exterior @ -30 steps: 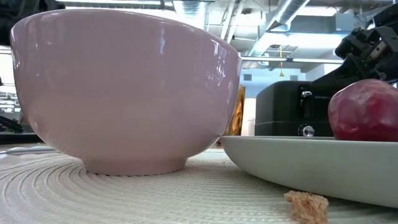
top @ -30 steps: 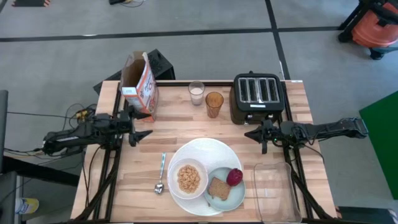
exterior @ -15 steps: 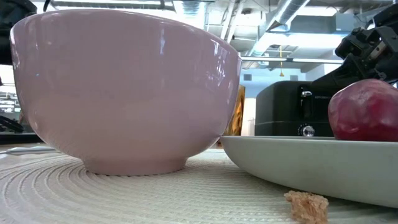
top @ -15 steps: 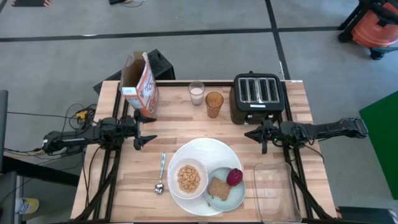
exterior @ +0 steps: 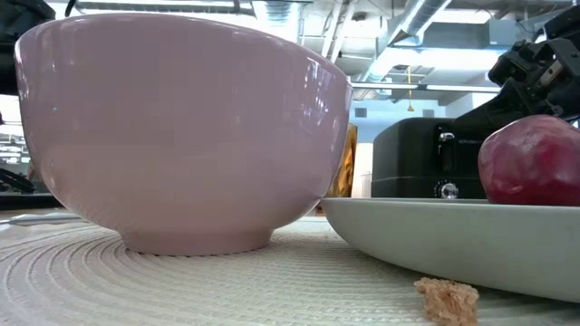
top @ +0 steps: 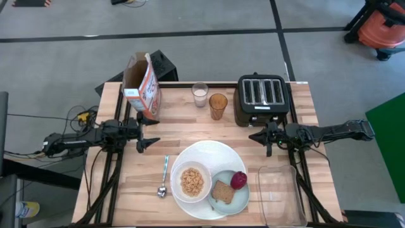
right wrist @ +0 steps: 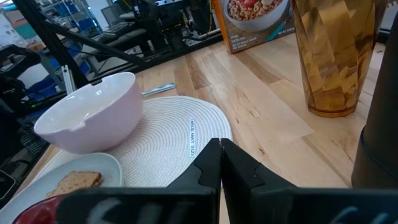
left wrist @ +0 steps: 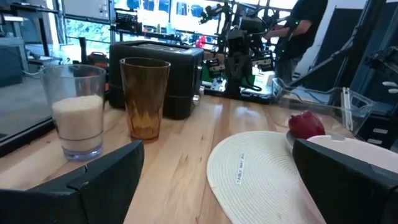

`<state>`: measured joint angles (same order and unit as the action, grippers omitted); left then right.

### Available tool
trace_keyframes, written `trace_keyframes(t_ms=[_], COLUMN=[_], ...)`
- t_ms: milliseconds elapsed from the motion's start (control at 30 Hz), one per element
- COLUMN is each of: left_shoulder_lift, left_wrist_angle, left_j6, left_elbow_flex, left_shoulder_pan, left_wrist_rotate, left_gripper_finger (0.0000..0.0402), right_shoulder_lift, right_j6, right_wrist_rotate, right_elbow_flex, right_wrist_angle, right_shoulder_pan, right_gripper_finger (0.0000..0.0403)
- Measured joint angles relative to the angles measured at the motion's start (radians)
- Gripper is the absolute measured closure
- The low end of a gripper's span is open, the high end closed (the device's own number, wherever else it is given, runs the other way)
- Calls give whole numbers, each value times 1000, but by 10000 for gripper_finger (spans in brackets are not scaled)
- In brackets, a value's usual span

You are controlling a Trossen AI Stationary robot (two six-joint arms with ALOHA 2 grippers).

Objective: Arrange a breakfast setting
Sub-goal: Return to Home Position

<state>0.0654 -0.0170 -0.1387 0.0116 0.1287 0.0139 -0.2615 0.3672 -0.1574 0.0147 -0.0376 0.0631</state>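
Observation:
A large white table mat lies at the table's near middle. On it stand a white bowl with cereal and a pale green small plate bearing toast and a red fruit. A teal-handled spoon lies flat left of the mat. The milk glass, amber glass and open cereal box stand upright at the far side. My left gripper is open and empty, below the box and left of the mat. My right gripper is shut and empty, in front of the toaster.
A black toaster stands at the far right. A clear glass dish sits at the near right corner. Bare wood lies between the glasses and the mat. In the left wrist view a person stands in the room beyond the table.
My left gripper has moved a little toward the table's right and near edges, staying open. The things on the table have kept still.

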Motion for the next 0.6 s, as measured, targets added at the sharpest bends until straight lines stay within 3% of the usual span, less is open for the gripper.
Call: trace_keyframes(t_ms=[467,600], left_shoulder_lift=[0,0], left_wrist_angle=[0,0], left_j6=[-107,-109], left_elbow_flex=[0,0], left_shoulder_pan=[0,0], left_wrist_rotate=[0,0], left_gripper_finger=[6,6], right_shoulder_lift=[1,74], right_j6=[0,0], right_wrist_rotate=[0,1], right_elbow_flex=[0,0], right_wrist_angle=[0,3], right_shoulder_pan=[2,27], right_gripper_finger=[372,372])
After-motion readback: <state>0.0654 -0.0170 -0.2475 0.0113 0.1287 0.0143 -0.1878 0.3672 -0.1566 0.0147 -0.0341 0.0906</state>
